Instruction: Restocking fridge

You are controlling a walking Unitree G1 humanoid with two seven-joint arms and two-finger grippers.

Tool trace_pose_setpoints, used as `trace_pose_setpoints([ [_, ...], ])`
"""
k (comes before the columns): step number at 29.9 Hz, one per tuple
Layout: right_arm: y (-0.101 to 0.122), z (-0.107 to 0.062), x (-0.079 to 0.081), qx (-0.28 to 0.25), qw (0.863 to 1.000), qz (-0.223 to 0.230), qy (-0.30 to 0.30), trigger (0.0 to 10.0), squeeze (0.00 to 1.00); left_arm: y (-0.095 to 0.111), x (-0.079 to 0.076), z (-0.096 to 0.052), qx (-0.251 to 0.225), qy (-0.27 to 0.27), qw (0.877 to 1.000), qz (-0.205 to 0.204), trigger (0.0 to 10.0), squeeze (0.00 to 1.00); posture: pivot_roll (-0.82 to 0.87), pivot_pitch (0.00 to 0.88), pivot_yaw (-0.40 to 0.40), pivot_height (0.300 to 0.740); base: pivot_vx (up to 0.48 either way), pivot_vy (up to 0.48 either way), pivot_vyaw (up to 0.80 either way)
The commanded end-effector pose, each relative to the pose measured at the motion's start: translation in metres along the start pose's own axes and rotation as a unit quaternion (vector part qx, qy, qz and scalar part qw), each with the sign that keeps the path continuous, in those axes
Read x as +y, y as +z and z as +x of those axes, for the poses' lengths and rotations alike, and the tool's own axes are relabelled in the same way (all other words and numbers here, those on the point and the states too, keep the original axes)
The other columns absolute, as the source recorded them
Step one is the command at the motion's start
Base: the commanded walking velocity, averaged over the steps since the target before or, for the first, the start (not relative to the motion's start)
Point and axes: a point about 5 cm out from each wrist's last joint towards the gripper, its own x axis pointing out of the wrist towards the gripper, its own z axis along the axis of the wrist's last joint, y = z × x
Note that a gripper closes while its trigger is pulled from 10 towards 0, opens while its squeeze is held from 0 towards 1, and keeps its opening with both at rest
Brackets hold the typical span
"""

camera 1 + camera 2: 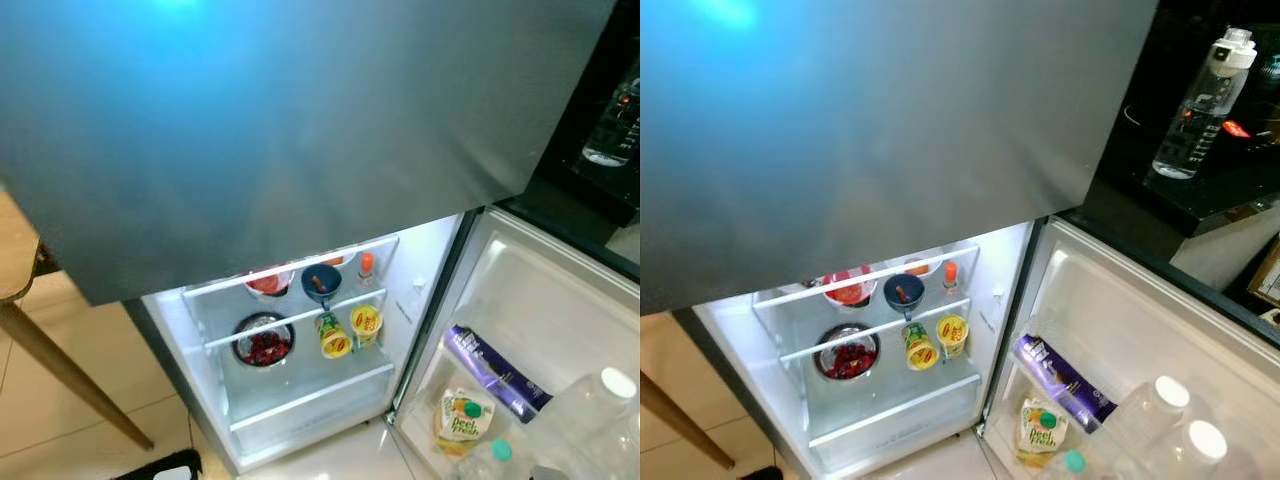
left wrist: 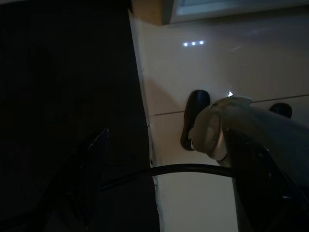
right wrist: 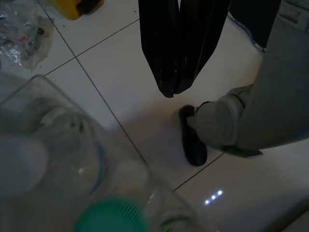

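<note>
Fridge (image 1: 890, 420) with its lower door (image 1: 1140, 330) swung wide, so the lit shelves and door rack are open for restocking; bowls and yellow cups (image 1: 936, 340) stand on the shelves, leaving part of the front edge free. The right pincer (image 3: 173, 92) hangs idle over floor tiles, fingers pressed together, holding nothing. The left pincer's state can't be told in its dark view.

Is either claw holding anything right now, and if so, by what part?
Nothing is held. The right claw hangs shut and empty above the white tiled floor. The left claw sits in dark shade, where no grasped item can be made out.
</note>
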Motion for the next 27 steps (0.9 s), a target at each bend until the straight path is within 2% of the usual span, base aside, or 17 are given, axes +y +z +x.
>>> trace_pose_setpoints([
  [1, -0.0015, 0.0000, 0.0007, 0.003, 1.000, 0.000, 0.001, 10.0, 0.00, -0.0063, -0.0016, -0.0009, 0.013, -0.003, 1.000, -0.003, 10.0, 0.00, -0.07, 0.000, -0.028, 0.740, -0.330, 0.000, 0.00],
  [18, -0.0095, -0.0007, 0.0003, 0.012, 1.000, 0.004, -0.002, 10.0, 0.00, -0.0060, -0.0040, -0.0006, 0.015, -0.011, 1.000, 0.014, 10.0, 0.00, -0.07, 0.000, -0.023, 0.740, -0.347, 0.000, 0.00],
  [27, -0.0073, -0.0009, 0.0009, 0.009, 1.000, -0.002, 0.019, 10.0, 0.00, -0.0063, -0.0049, -0.0006, 0.016, -0.015, 1.000, 0.021, 10.0, 0.00, -0.07, 0.000, -0.024, 0.740, -0.360, 0.000, 0.00],
])
